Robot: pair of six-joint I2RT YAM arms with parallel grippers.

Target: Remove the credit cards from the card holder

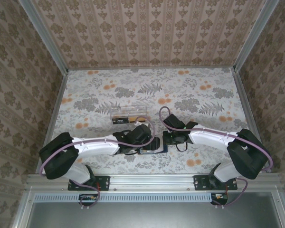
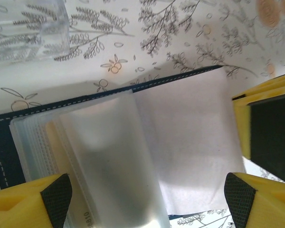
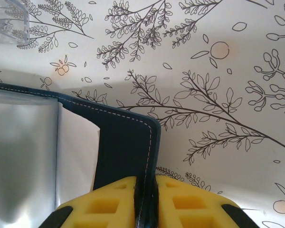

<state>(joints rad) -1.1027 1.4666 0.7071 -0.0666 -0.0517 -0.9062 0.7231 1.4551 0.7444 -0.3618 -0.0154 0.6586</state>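
Note:
The card holder (image 1: 152, 149) lies open on the floral tabletop between both grippers. In the left wrist view its navy stitched cover (image 2: 1, 142) holds a fan of frosted plastic sleeves (image 2: 104, 161) and a white panel (image 2: 190, 142). A pale credit card with printed digits (image 2: 84, 216) shows inside a sleeve at the lower left. My left gripper (image 2: 149, 204) is open, and its fingertips (image 2: 57, 199) stand either side of the sleeves. My right gripper (image 3: 149, 202) is shut on the navy cover's edge (image 3: 126, 142), which stands upright.
A clear rectangular plastic box (image 1: 128, 113) sits just beyond the card holder, its corner (image 2: 28, 28) at the upper left of the left wrist view. The right gripper's yellow finger (image 2: 268, 128) is close on the left gripper's right side. Patterned walls enclose the table.

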